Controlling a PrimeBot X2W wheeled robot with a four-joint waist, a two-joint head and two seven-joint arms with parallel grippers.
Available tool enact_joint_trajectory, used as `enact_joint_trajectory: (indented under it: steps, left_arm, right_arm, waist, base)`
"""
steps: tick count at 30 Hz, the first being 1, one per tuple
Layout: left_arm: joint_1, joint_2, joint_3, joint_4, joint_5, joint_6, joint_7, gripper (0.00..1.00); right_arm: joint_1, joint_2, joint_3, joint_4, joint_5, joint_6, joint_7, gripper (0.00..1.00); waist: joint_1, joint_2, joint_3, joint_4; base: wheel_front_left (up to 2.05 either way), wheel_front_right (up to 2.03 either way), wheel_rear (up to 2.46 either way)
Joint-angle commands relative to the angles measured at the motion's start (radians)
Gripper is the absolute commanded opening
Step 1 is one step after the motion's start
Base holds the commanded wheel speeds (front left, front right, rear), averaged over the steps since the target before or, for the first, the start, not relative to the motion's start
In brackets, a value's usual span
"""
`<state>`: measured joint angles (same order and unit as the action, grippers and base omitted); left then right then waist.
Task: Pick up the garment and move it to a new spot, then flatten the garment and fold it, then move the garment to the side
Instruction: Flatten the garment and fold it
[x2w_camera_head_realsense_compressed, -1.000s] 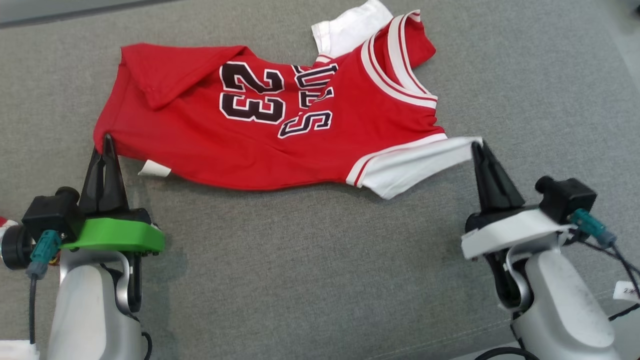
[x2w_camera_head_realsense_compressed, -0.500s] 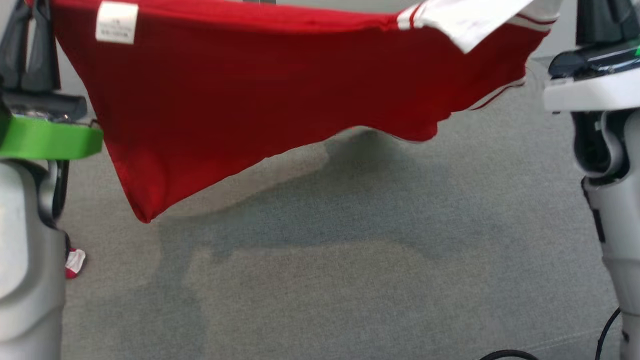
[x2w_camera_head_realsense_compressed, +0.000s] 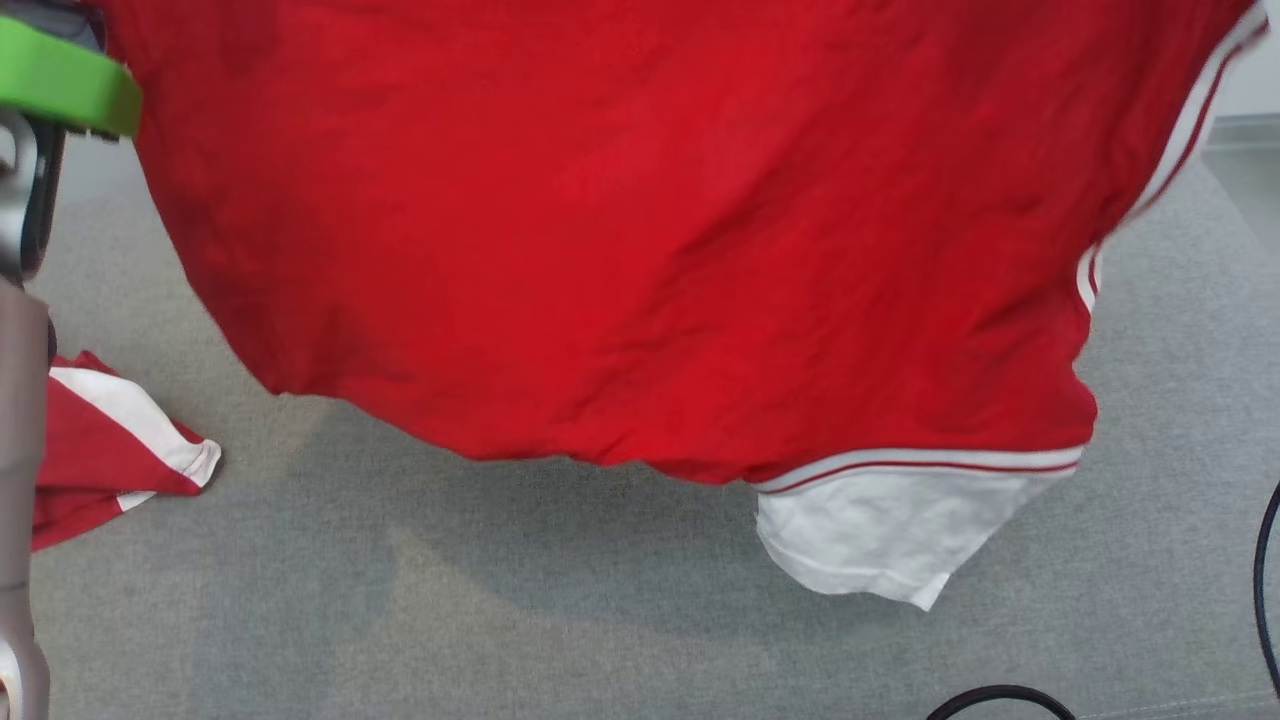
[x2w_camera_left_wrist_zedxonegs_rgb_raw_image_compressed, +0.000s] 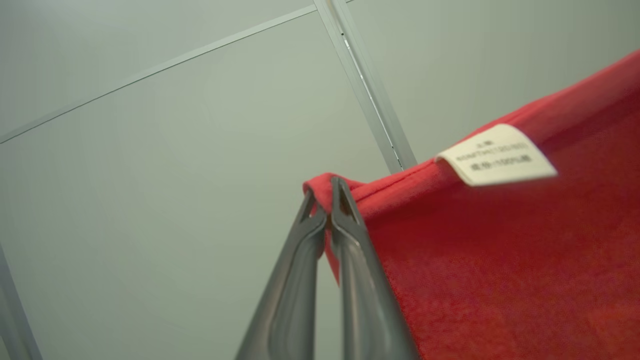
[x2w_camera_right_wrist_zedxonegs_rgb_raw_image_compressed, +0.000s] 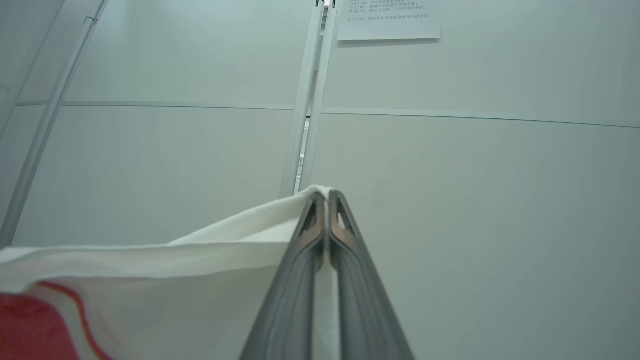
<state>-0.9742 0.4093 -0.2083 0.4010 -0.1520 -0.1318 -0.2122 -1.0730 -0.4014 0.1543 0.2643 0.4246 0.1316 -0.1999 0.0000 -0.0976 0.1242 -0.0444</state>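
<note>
Red garment (x2w_camera_head_realsense_compressed: 640, 250) hangs stretched above the grey surface (x2w_camera_head_realsense_compressed: 600, 640), left gripper (x2w_camera_left_wrist_zedxonegs_rgb_raw_image_compressed: 325, 192) clamped on a red corner, right gripper (x2w_camera_right_wrist_zedxonegs_rgb_raw_image_compressed: 326, 195) clamped on a white sleeve (x2w_camera_right_wrist_zedxonegs_rgb_raw_image_compressed: 175, 280), likely so it travels flat.

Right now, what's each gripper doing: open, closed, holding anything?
Left gripper: closed, pinching the red corner of the garment.
Right gripper: closed, pinching the garment's white sleeve.

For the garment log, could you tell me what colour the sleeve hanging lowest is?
The sleeve is white; the head view shows it best.
</note>
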Motion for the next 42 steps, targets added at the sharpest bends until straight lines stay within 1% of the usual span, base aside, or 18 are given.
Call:
enact_joint_trajectory:
  steps: [1,5,8,12,15,18,20,23,24,25,29,30,32,34,35,36,38,42]
  left_arm:
    - [-0.059,-0.007,-0.019,0.024,0.008,0.002,0.005,0.0]
    - [-0.219,-0.013,-0.049,0.114,0.038,0.005,-0.001,0.0]
    - [-0.375,-0.032,-0.054,0.177,0.055,0.013,-0.017,0.0]
    - [-0.494,-0.052,-0.078,0.231,0.086,0.017,-0.036,0.0]
    - [-0.581,-0.053,-0.087,0.27,0.099,0.018,-0.047,0.0]
    - [-0.563,-0.065,-0.078,0.282,0.08,0.02,-0.053,0.0]
    - [-0.514,-0.055,-0.075,0.274,0.079,0.021,-0.052,0.0]
    - [-0.385,-0.053,-0.054,0.249,0.053,0.026,-0.052,0.0]
    - [-0.334,-0.065,-0.035,0.229,0.035,0.037,-0.052,0.0]
    - [-0.27,-0.074,-0.028,0.219,0.029,0.036,-0.052,0.0]
    - [0.001,-0.117,0.017,0.181,-0.006,0.052,-0.052,0.0]
    - [0.069,-0.131,0.035,0.173,-0.015,0.056,-0.052,0.0]
    - [0.198,-0.166,0.074,0.167,-0.034,0.06,-0.052,0.0]
    - [0.309,-0.192,0.106,0.164,-0.036,0.058,-0.052,0.0]
    - [0.357,-0.206,0.128,0.16,-0.045,0.062,-0.052,0.0]
    - [0.404,-0.217,0.138,0.16,-0.034,0.058,-0.052,0.0]
    - [0.486,-0.242,0.163,0.157,-0.028,0.052,-0.052,0.0]
    - [0.624,-0.284,0.2,0.157,-0.004,0.043,-0.052,0.0]
  right_arm:
    - [-0.054,-0.012,0.013,0.027,-0.018,-0.002,0.009,0.0]
    - [-0.228,-0.029,0.035,0.119,-0.088,-0.002,0.0,0.0]
    - [-0.379,-0.027,-0.001,0.21,-0.148,-0.002,-0.025,0.0]
    - [-0.49,-0.028,-0.039,0.284,-0.213,-0.002,-0.049,0.0]
    - [-0.561,-0.022,-0.075,0.327,-0.261,-0.002,-0.061,0.0]
    - [-0.558,-0.009,-0.091,0.361,-0.267,-0.002,-0.065,0.0]
    - [-0.511,-0.008,-0.074,0.348,-0.255,-0.002,-0.065,0.0]
    - [-0.382,-0.001,-0.053,0.314,-0.198,-0.002,-0.065,0.0]
    - [-0.328,-0.003,-0.052,0.298,-0.174,-0.002,-0.065,0.0]
    - [-0.26,-0.011,-0.035,0.284,-0.159,-0.002,-0.065,0.0]
    - [0.037,-0.014,-0.041,0.214,-0.053,-0.002,-0.065,0.0]
    - [0.114,-0.009,-0.062,0.204,-0.02,-0.002,-0.065,0.0]
    - [0.273,-0.006,-0.043,0.189,-0.011,-0.002,-0.065,0.0]
    - [0.401,0.012,-0.039,0.192,0.032,-0.002,-0.065,0.0]
    - [0.453,0.011,-0.032,0.186,0.031,-0.002,-0.065,0.0]
    - [0.506,0.025,-0.044,0.188,0.058,-0.002,-0.065,0.0]
    - [0.607,0.034,-0.017,0.197,0.065,-0.002,-0.065,0.0]
    - [0.743,0.047,-0.014,0.221,0.094,-0.002,-0.065,0.0]
  waist:
    - [0.0,0.0002,0.212,0.0]
    - [0.0,0.0002,0.336,0.001]
    - [0.0,0.0002,0.398,-0.004]
    - [0.0,0.0002,0.426,-0.002]
    - [0.0,0.0002,0.438,-0.007]
    - [0.0,0.0002,0.442,-0.011]
    - [0.0,0.0002,0.446,-0.017]
    - [0.0,0.0002,0.442,-0.024]
    - [0.0,0.0002,0.44,-0.024]
    - [0.0,0.0002,0.434,-0.023]
    - [0.0,0.0002,0.397,-0.019]
    - [0.0,0.0002,0.382,-0.019]
    - [0.0,0.0002,0.352,-0.021]
    - [0.0,0.0002,0.316,-0.024]
    - [0.0,0.0002,0.299,-0.027]
    - [0.0,0.0002,0.283,-0.029]
    - [0.0,0.0002,0.245,-0.033]
    - [0.0,0.0002,0.162,-0.042]
  base:
    - [0.0,0.0,0.0]
    - [0.0,0.0,0.0]
    - [0.0,0.0,0.0]
    - [0.0,0.0,0.0]
    - [0.0,0.0,0.0]
    - [0.0,0.0,0.0]
    - [0.0,0.0,0.0]
    - [0.0,0.0,0.0]
    - [0.0,0.0,0.0]
    - [0.0,0.0,0.0]
    - [0.0,0.0,0.0]
    - [0.0,0.0,0.0]
    - [0.0,0.0,0.0]
    - [0.0,0.0,0.0]
    - [0.0,0.0,0.0]
    - [0.0,0.0,0.0]
    - [0.0,0.0,0.0]
    - [0.0,0.0,0.0]
